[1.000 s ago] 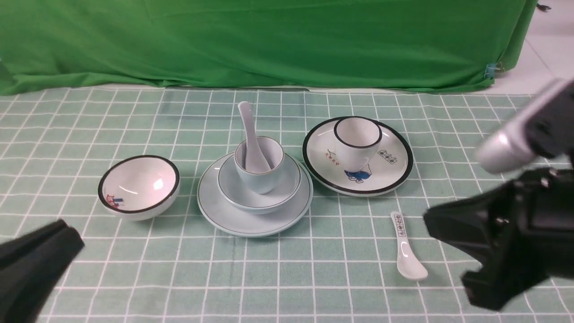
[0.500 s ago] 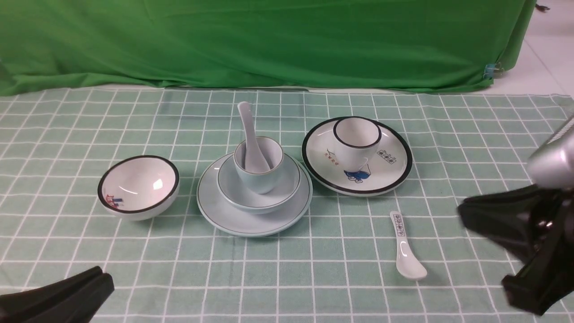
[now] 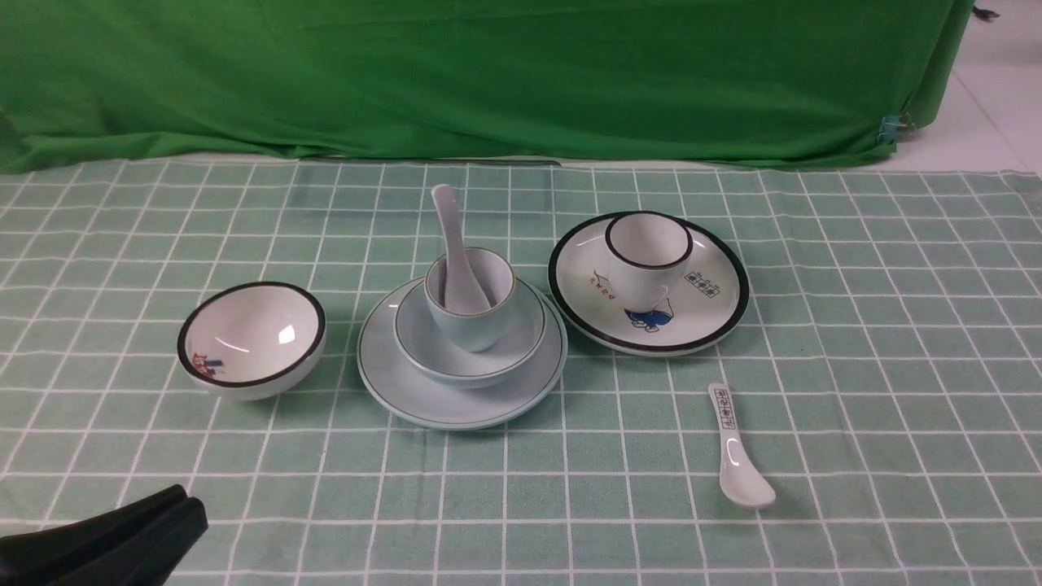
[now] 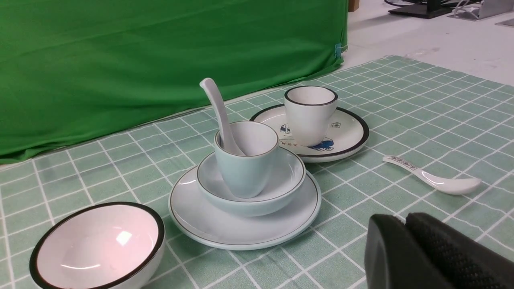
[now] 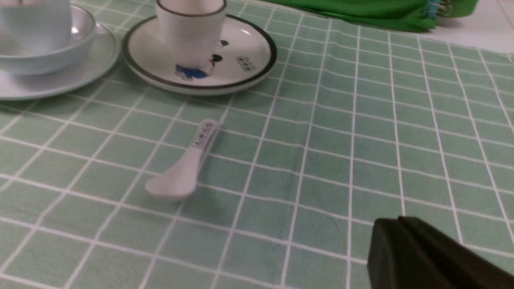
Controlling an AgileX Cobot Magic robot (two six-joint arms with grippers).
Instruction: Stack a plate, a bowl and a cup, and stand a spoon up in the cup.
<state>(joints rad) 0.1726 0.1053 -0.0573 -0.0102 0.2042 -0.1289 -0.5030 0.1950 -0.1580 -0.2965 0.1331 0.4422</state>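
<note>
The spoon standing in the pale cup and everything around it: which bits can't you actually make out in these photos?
- Spoon: its scoop end is hidden inside the cup in the front and left wrist views.
- Right end effector: outside the front view; the right wrist view cuts it off at the edge.
- Printed spoon: its handle marks are too small to read.
- Bowl: cropped by the right wrist view's edge.
</note>
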